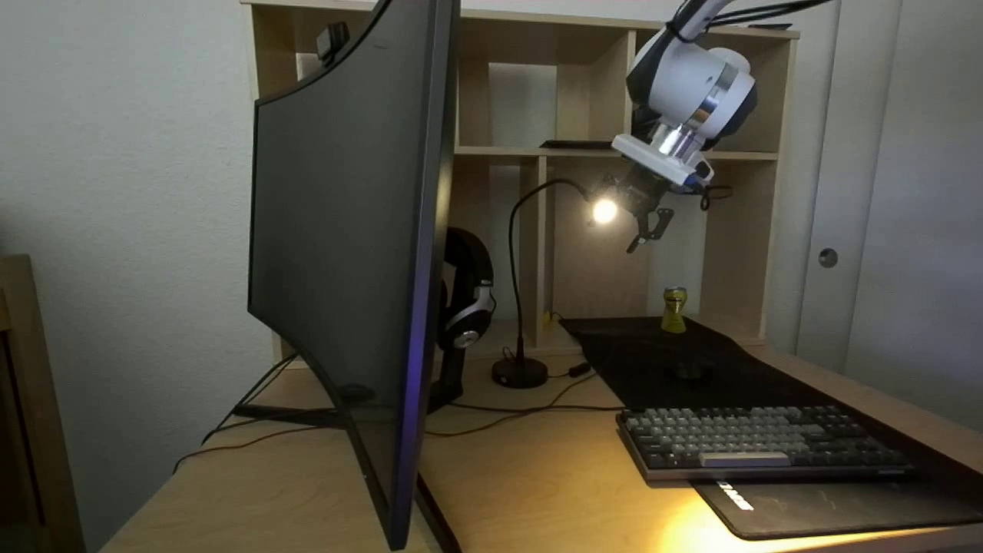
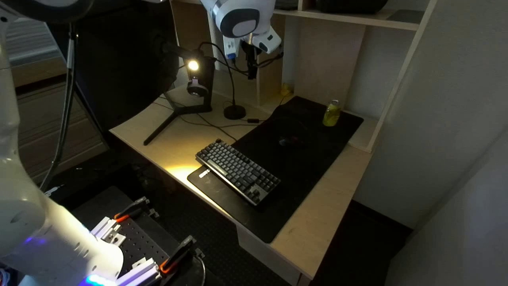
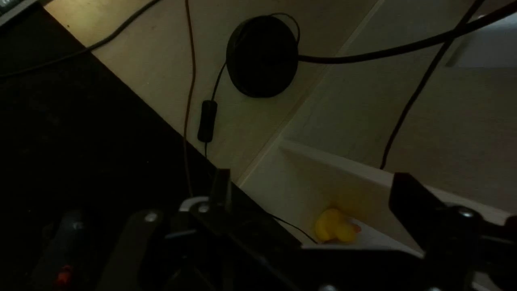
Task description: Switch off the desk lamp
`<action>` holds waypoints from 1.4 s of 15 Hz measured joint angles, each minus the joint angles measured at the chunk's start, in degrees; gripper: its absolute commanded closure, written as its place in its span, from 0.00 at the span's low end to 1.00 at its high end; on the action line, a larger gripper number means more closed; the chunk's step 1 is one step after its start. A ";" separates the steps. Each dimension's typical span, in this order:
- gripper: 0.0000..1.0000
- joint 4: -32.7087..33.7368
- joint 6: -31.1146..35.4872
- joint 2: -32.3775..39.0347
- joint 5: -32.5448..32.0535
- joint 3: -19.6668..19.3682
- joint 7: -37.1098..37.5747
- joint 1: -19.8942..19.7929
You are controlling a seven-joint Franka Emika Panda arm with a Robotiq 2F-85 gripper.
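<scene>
The black gooseneck desk lamp stands upright on the desk, its round base (image 1: 520,373) near the shelf and its glowing head (image 1: 604,210) lit. In an exterior view its base (image 2: 234,112) and lit head (image 2: 193,65) also show. In the wrist view I see the base (image 3: 261,56) and part of the stem; the head is out of view. A small black inline switch (image 3: 207,121) lies on the lamp's cord; it also shows in both exterior views (image 1: 579,370) (image 2: 253,120). My gripper (image 3: 312,178) is open and empty, high above the desk, beyond the lamp's base.
A large monitor (image 1: 345,230) and headphones (image 1: 468,307) stand beside the lamp. A keyboard (image 2: 238,171) and a yellow can (image 2: 331,113) are on the black mat (image 2: 309,159). A yellow duck (image 3: 335,226) sits in the shelf. Loose cables (image 3: 190,81) cross the desk.
</scene>
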 measured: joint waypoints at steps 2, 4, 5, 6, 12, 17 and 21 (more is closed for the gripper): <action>0.00 0.17 1.61 1.89 -0.31 0.04 1.30 0.43; 0.00 0.38 1.67 2.03 -0.33 0.03 1.49 0.41; 0.00 0.45 1.67 1.95 -0.33 0.06 1.50 0.38; 0.00 0.54 0.74 2.16 -2.80 -0.24 3.47 0.52; 0.00 5.25 -5.99 11.44 -11.32 -0.22 15.75 1.84; 0.00 9.29 -8.28 15.74 -11.28 0.70 17.18 1.88; 0.00 9.69 -7.56 16.62 -11.40 0.76 17.21 1.99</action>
